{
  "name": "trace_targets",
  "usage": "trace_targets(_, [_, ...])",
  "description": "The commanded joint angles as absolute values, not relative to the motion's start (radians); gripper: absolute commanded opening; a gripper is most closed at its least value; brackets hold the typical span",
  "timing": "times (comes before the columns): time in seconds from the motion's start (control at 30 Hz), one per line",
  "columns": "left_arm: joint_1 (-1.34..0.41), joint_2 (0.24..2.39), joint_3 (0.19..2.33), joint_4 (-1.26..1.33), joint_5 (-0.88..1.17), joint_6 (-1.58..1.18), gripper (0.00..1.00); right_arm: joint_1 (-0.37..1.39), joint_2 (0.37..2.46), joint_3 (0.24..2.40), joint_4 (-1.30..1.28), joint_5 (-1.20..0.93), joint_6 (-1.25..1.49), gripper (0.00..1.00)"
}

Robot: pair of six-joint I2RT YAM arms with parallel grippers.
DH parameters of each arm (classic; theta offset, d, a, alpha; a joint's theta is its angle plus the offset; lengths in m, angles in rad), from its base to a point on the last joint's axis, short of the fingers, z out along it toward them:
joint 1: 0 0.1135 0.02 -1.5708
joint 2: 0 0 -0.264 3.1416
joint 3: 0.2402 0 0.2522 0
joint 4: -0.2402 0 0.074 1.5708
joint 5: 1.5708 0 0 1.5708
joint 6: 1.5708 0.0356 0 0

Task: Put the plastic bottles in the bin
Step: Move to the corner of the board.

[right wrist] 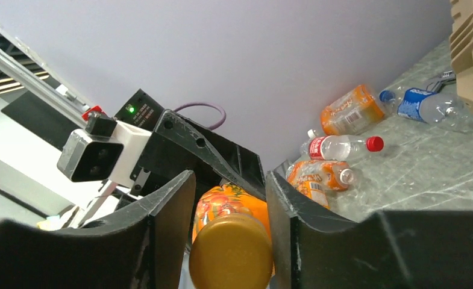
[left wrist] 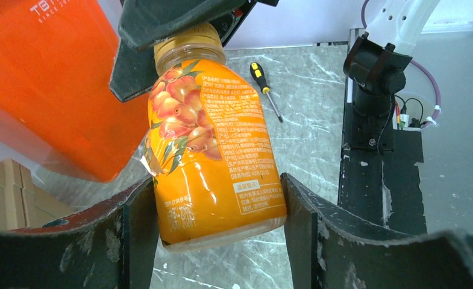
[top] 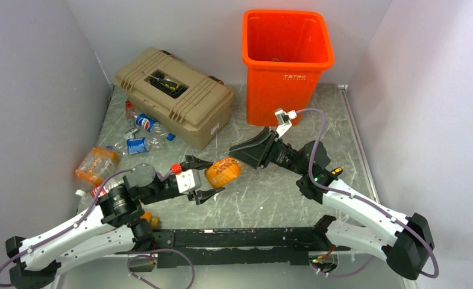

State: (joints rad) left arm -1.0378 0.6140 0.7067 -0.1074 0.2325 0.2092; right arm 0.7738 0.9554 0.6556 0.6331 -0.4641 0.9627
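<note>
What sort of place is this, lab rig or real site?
Likely a lab robot test cell, not a real site: a gray table boxed in by plain white walls, two arms bolted at its near edge, and staged props: bin, toolbox, loose bottles.

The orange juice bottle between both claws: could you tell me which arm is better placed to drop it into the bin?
Probably the right. The right claw grips the orange juice bottle at its cap end and sits nearer the orange bin; the left claw, holding the base, is farther from it.
</note>
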Motion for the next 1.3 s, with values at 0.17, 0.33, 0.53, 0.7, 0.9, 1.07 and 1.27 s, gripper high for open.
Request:
trace_targets(0.17, [-1.016,0.605,0.700,-0.038,0.250,0.224,0.16,0.773,0.961,0.695,0.710,-0.524,0.967,0.18])
trace_targets(0.33, [-1.010,0.607,0.700,-0.037,0.247,0.220,0.21,0.773,0.944,0.713,0.649,-0.520,0.921,0.00])
trace_targets(0.53, [-1.003,0.620,0.702,-0.039,0.253,0.212,0.31,0.773,0.915,0.721,0.590,-0.502,0.869,0.00])
trace_targets(0.7, [-1.000,0.635,0.709,-0.042,0.255,0.202,0.47,0.773,0.906,0.736,0.542,-0.493,0.833,0.00])
trace_targets(0.9, [-1.000,0.640,0.725,-0.067,0.225,0.176,0.91,0.773,0.885,0.725,0.524,-0.470,0.810,0.00])
trace_targets(1.07, [-0.999,0.625,0.720,-0.051,0.193,0.167,0.99,0.773,0.851,0.743,0.450,-0.429,0.764,0.00])
trace_targets(1.27, [-0.996,0.601,0.716,-0.046,0.181,0.168,0.99,0.773,0.799,0.815,0.289,-0.368,0.655,0.00])
